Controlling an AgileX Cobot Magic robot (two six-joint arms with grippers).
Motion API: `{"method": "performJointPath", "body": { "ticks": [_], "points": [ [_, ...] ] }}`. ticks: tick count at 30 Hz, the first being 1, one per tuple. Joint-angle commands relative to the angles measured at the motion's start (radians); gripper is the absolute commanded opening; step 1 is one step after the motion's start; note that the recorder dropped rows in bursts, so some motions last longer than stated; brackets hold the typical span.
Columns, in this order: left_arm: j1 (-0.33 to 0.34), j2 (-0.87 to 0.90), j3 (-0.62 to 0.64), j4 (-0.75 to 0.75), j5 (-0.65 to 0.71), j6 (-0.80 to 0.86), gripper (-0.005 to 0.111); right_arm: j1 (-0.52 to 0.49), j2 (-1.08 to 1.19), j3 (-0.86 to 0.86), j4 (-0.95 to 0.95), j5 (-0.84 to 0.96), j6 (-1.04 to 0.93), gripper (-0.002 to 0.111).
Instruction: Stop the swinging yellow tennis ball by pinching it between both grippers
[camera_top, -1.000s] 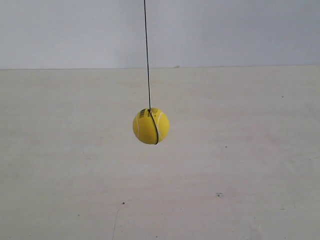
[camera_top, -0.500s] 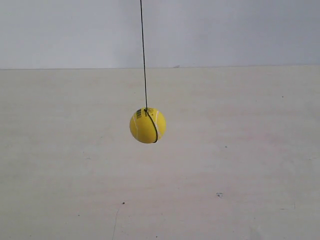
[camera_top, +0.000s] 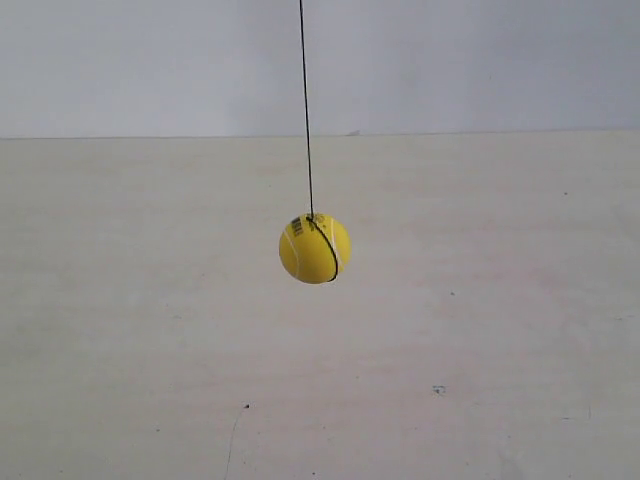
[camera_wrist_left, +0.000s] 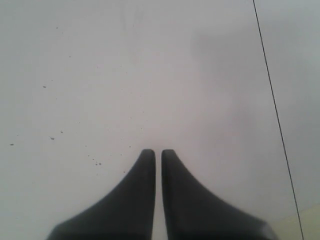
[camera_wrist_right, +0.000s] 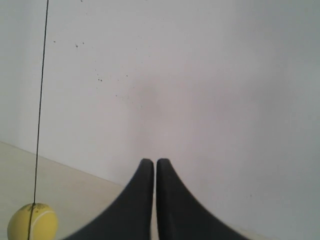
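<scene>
Since half a second ago the yellow tennis ball has swung toward the exterior view's right, and its string now leans slightly that way too. In the exterior view you see the ball hanging free in mid-frame above the pale table, touching nothing, with neither arm in the picture, so both pincers are still well apart from it. In the left wrist view your left gripper has its two black fingers pressed together, only a thin slit between them, facing a blank wall; the string crosses off to one side of the tips, but the ball itself is out of frame. In the right wrist view your right gripper is likewise pressed together, and the ball hangs to one side of the tips on its string, near the frame's edge, over the table. A ball has no long axis, so you need only bring the tips in from opposite sides; I judge the right arm better placed to track it. No container is in view.
</scene>
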Motion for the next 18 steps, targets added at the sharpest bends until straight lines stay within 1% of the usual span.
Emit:
{"method": "performJointPath", "body": {
  "ticks": [1,4,6,7,8,9,11,13,14,16,18],
  "points": [
    [-0.002,0.0,0.004,-0.007,0.006,-0.011,0.005,-0.002,-0.007,0.005,0.079,0.009,0.035,0.0],
    [-0.002,0.0,0.004,-0.007,0.006,-0.011,0.005,-0.002,-0.007,0.005,0.208,0.065,-0.026,0.0],
    [-0.002,0.0,0.003,-0.007,0.008,-0.011,0.005,-0.002,-0.007,0.006,0.47,0.153,-0.212,0.0],
    [-0.002,0.0,0.003,-0.007,0.008,-0.011,0.005,-0.002,-0.007,0.006,0.639,0.204,-0.333,0.0],
    [-0.002,0.0,0.003,-0.007,0.008,-0.011,0.005,-0.002,-0.007,0.006,0.806,0.251,-0.537,0.0],
    [-0.002,0.0,0.003,-0.007,0.008,-0.011,0.005,-0.002,-0.007,0.006,0.955,0.293,-0.675,0.0],
    [-0.002,0.0,0.003,-0.007,0.008,-0.011,0.005,-0.002,-0.013,0.006,1.177,0.357,-0.972,0.0],
    [-0.002,0.0,0.003,-0.007,0.008,-0.011,0.005,-0.002,-0.051,0.008,1.295,0.416,-1.158,0.0],
    [-0.002,0.0,0.003,-0.007,0.008,-0.011,0.005,-0.002,-0.113,0.008,1.308,0.481,-1.253,0.0],
    [-0.002,0.0,0.003,-0.007,0.01,-0.011,0.005,-0.002,-0.237,0.008,1.281,0.572,-1.268,0.0],
    [-0.002,0.0,0.003,-0.007,0.01,-0.011,0.005,-0.013,-0.24,0.025,1.248,0.59,-1.269,0.0]
  ]
}}
